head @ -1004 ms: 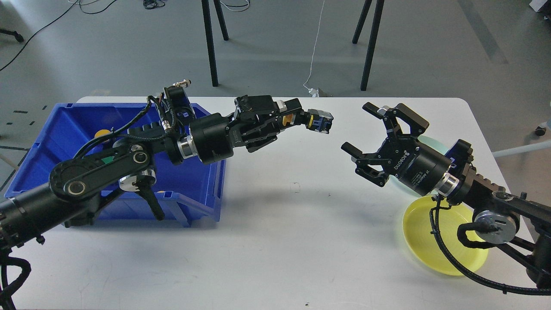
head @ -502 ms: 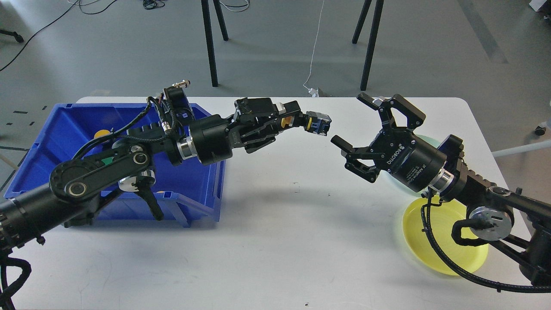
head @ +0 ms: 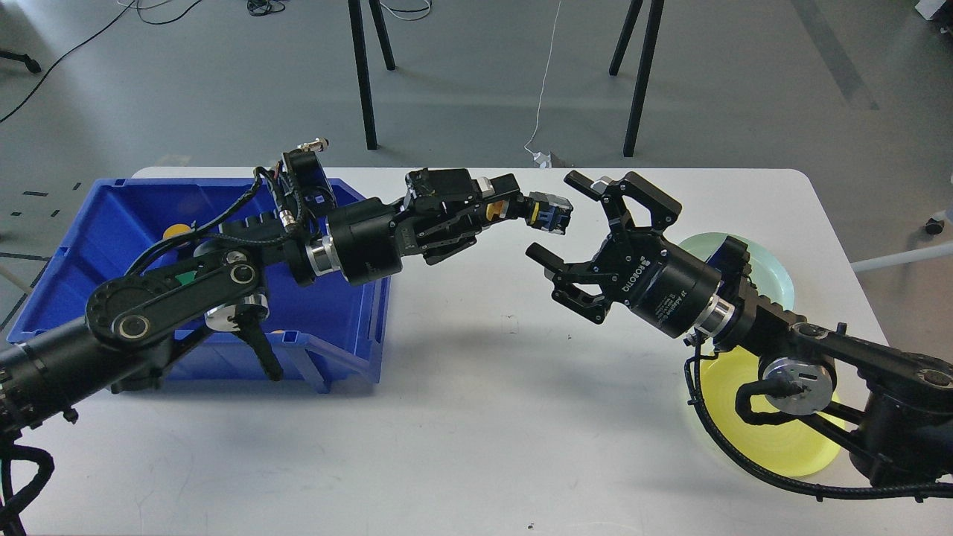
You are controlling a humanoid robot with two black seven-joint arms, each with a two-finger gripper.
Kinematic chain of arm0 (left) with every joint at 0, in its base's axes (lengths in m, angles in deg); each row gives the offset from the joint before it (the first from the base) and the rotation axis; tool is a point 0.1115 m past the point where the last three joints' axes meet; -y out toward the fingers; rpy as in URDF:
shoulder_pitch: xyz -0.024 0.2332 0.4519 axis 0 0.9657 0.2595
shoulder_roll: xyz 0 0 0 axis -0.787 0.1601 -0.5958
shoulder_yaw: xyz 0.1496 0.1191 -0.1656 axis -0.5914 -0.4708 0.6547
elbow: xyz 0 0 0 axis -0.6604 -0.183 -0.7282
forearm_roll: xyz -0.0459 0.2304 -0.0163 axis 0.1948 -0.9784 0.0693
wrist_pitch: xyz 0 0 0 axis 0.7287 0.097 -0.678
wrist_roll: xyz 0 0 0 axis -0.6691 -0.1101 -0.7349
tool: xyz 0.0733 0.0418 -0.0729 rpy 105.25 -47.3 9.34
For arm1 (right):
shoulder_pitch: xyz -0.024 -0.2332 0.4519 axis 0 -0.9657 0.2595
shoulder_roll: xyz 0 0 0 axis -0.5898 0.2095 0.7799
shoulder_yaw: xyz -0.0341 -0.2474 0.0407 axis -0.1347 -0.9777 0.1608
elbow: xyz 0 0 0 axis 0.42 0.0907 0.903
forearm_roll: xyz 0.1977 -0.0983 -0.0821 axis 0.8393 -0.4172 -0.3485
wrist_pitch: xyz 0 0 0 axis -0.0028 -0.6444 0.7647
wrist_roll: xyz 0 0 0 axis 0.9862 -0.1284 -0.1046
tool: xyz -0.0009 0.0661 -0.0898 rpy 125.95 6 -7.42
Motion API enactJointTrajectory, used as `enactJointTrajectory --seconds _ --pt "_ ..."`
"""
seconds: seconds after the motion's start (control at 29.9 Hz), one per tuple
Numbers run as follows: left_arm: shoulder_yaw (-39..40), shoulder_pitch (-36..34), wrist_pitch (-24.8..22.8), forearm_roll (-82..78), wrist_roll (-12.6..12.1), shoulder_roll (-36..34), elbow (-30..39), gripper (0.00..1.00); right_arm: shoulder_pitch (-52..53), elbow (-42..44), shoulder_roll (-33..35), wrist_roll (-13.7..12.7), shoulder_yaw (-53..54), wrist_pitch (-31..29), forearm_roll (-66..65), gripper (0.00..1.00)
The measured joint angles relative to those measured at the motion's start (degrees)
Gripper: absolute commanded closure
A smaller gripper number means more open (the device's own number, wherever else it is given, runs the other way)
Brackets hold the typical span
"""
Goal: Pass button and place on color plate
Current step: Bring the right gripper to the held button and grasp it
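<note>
Head view: at frame centre the left pincer (head: 530, 208) pinches the button (head: 551, 211); the right pincer (head: 560, 217), spread wide, flanks it above the desk (head: 476, 417).

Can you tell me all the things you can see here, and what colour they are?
table: one, white, under everything.
bin: one, blue, on the table's left side; something yellow shows inside, too hidden to name.
button: one, black and blue, held in the air above the table's middle.
yellow plate: one, yellow, near right of the table, partly behind the right arm.
pale green plate: one, light green, farther back on the right.
stand legs: several, black, on the grey floor behind.
left gripper: one, black, shut on the button.
right gripper: one, black, open, close to the button.
</note>
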Motion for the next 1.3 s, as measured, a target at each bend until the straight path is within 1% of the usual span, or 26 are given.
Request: enactJointTrajectory --seconds 0.03,0.13,0.3,0.33,0.4,0.47,0.5,0.6,0.67,0.8,0.87,0.94,0.97,1.0,1.04,1.07,1.1,1.24,1.3 --pt "0.0 0.0 0.0 0.0 0.0 0.0 0.0 0.98 0.1 0.1 -0.4 0.0 0.0 0.4 0.0 0.23" --pt "0.0 0.0 0.0 0.0 0.0 0.0 0.0 0.98 0.1 0.5 -1.6 0.0 0.2 1.7 0.0 0.3" --pt "0.0 0.0 0.0 0.0 0.0 0.0 0.0 0.98 0.2 1.0 -2.4 0.0 0.6 3.3 -0.1 0.32" --pt "0.0 0.0 0.0 0.0 0.0 0.0 0.0 0.98 0.2 1.0 -2.4 0.0 0.6 3.4 0.0 0.35" --pt "0.0 0.0 0.0 0.0 0.0 0.0 0.0 0.98 0.1 1.0 -2.5 0.0 0.6 3.6 0.0 0.43" --pt "0.0 0.0 0.0 0.0 0.0 0.1 0.0 0.98 0.0 1.0 -2.5 0.0 0.6 3.6 0.1 0.55" --pt "0.0 0.0 0.0 0.0 0.0 0.2 0.0 0.98 0.0 0.9 -2.5 0.0 0.6 3.6 0.1 0.62" --pt "0.1 0.0 0.0 0.0 0.0 0.2 0.0 0.98 0.0 0.8 -2.8 0.0 0.5 3.7 0.1 0.9" --pt "0.1 0.0 0.0 0.0 0.0 0.3 0.0 0.98 0.0 0.7 -3.2 0.0 0.4 4.2 0.0 0.91" --pt "0.2 0.1 0.0 0.0 0.0 0.3 -0.3 0.97 0.0 0.7 -3.4 0.0 0.3 6.1 -0.4 0.99" --pt "0.2 0.1 0.0 0.0 0.0 0.3 -0.4 0.96 0.0 0.6 -3.5 0.0 0.3 6.7 -0.5 1.0" --pt "0.3 0.1 0.0 0.0 0.0 0.3 -0.4 0.88 0.0 0.6 -3.5 0.0 0.3 7.4 -0.5 1.0" --pt "0.3 0.1 0.0 0.0 0.0 0.3 -0.4 0.81 0.0 0.5 -3.5 0.0 0.3 7.8 -0.5 1.0" --pt "0.3 0.1 0.0 0.0 0.0 0.3 -0.4 0.72 0.0 0.5 -3.5 0.0 0.3 8.1 -0.5 1.0" --pt "0.3 0.1 0.0 0.0 0.0 0.4 -0.4 0.55 0.1 0.5 -3.5 0.0 0.3 8.3 -0.5 1.0" --pt "0.4 0.1 0.0 0.0 0.0 0.5 -0.5 0.32 0.1 0.4 -3.5 0.0 0.3 8.5 -0.5 1.0" --pt "0.4 0.1 0.0 0.2 0.0 0.7 -0.6 0.18 0.1 0.4 -3.5 0.0 0.3 8.6 -0.5 1.0" --pt "0.7 0.2 0.0 1.3 0.0 1.8 -1.0 0.08 -0.1 0.3 -3.3 0.0 0.4 9.6 -0.5 1.0" --pt "0.9 0.2 0.0 1.7 0.0 2.0 -1.1 0.07 -0.4 0.2 -2.9 0.0 0.4 9.8 -0.5 1.0"
